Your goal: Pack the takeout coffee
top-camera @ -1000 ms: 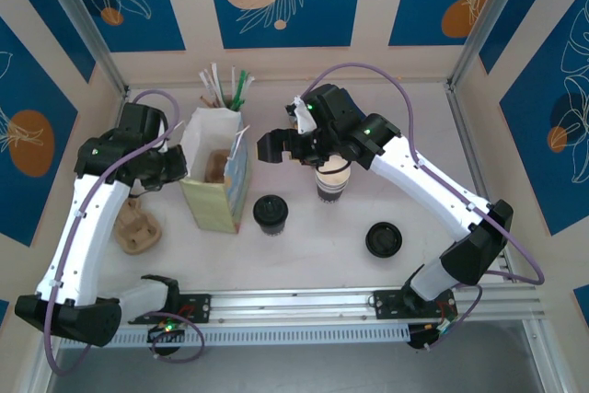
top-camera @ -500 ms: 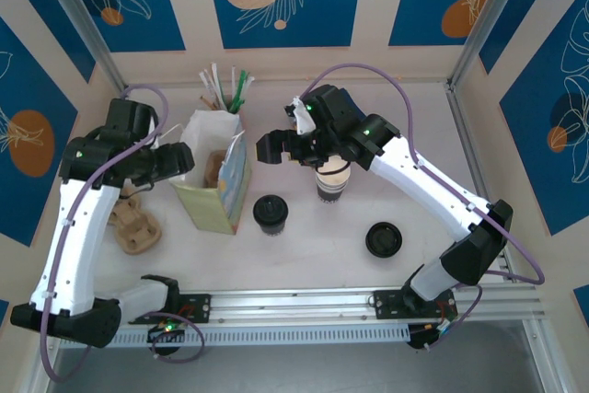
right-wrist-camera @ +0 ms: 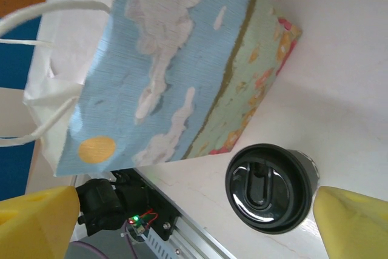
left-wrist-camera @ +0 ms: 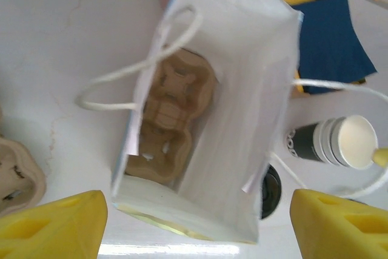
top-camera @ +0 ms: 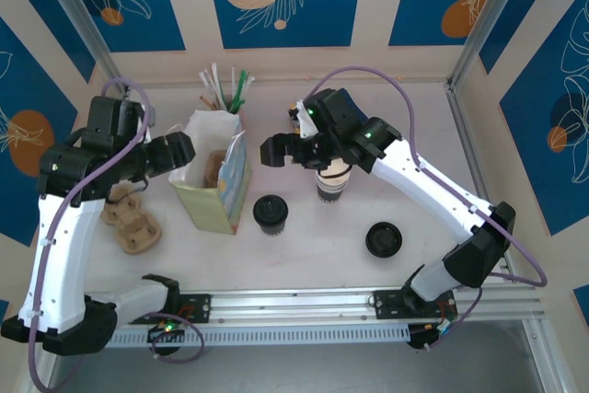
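The takeout coffee (top-camera: pixel 271 212), a small cup under a round black lid, stands on the table just right of the paper bag (top-camera: pixel 216 181). My right gripper (top-camera: pixel 273 149) hovers open above and behind it; in the right wrist view the coffee's lid (right-wrist-camera: pixel 267 186) lies between the yellow fingertips (right-wrist-camera: pixel 36 225), well below them. My left gripper (top-camera: pixel 178 150) hangs open over the bag's left rim, holding nothing. Looking down from the left wrist, the bag (left-wrist-camera: pixel 242 89) stands open with a brown cup carrier (left-wrist-camera: pixel 173 104) at its bottom, and an edge of the coffee's lid (left-wrist-camera: pixel 271 189) peeks out beside it.
A stack of lidless paper cups (top-camera: pixel 331 181) stands under the right arm. A loose black lid (top-camera: pixel 383 239) lies front right. A brown cup carrier sits left of the bag, and straws (top-camera: pixel 225 87) stand behind it. The rail (top-camera: pixel 304 306) runs along the near edge.
My left gripper has opened and drawn back to the left and up from the bag's rim. The bag still stands upright. The right gripper has barely shifted.
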